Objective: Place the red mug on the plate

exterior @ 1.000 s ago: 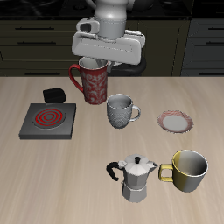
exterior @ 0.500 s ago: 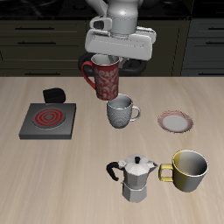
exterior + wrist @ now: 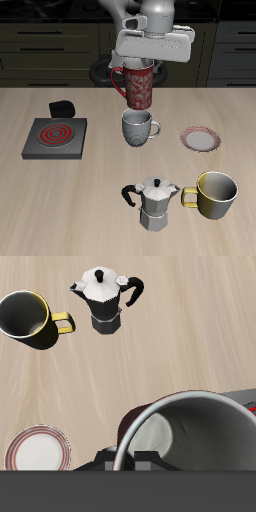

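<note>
The red mug [image 3: 137,88] is dark red with a pale mottled pattern and a red handle. It hangs in my gripper [image 3: 141,66], which is shut on its rim, above the table and just behind the grey-white mug [image 3: 138,128]. In the wrist view the red mug's light grey inside [image 3: 195,441] fills the lower right of the view, close to the camera. The plate [image 3: 202,139], a small saucer with a white centre and reddish-brown rim, lies on the table apart from the mug; it also shows in the wrist view [image 3: 38,450].
A yellow mug [image 3: 217,195] and a metal moka pot [image 3: 154,203] stand near the table's front edge. A square grey burner with a red spiral [image 3: 55,137] lies at the other side, with a small black object [image 3: 62,108] behind it.
My gripper has carried the red mug sideways toward the plate's side and a little higher; it now hangs behind the grey-white mug. Nothing else moved.
</note>
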You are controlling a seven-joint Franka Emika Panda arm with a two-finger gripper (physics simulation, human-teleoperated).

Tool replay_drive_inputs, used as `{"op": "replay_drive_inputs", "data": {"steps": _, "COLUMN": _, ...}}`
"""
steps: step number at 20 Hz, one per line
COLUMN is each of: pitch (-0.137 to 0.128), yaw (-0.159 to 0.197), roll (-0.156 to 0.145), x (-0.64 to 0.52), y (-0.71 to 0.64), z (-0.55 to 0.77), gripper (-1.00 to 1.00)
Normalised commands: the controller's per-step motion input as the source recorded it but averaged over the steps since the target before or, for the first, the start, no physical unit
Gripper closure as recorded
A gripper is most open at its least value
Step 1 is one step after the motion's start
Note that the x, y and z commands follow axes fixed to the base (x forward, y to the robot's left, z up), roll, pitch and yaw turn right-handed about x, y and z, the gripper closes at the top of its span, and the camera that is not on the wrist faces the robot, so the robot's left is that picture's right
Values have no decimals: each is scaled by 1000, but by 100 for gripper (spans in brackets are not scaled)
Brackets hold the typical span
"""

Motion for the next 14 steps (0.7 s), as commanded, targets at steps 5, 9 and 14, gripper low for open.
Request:
{"op": "replay_drive_inputs", "data": {"steps": 5, "pitch": -12, "yaw": 16, "roll": 1, "x": -141, "y": 363, "z": -88, "gripper": 100}}
{"op": "replay_drive_inputs", "data": {"steps": 9, "pitch": -14, "yaw": -5, "roll": 15, "x": -167, "y": 238, "z": 15, "gripper": 100}}
{"op": "replay_drive_inputs", "data": {"steps": 14, "pitch": -12, "yaw": 11, "roll": 14, "x": -179, "y": 289, "z": -95, "gripper": 100}}
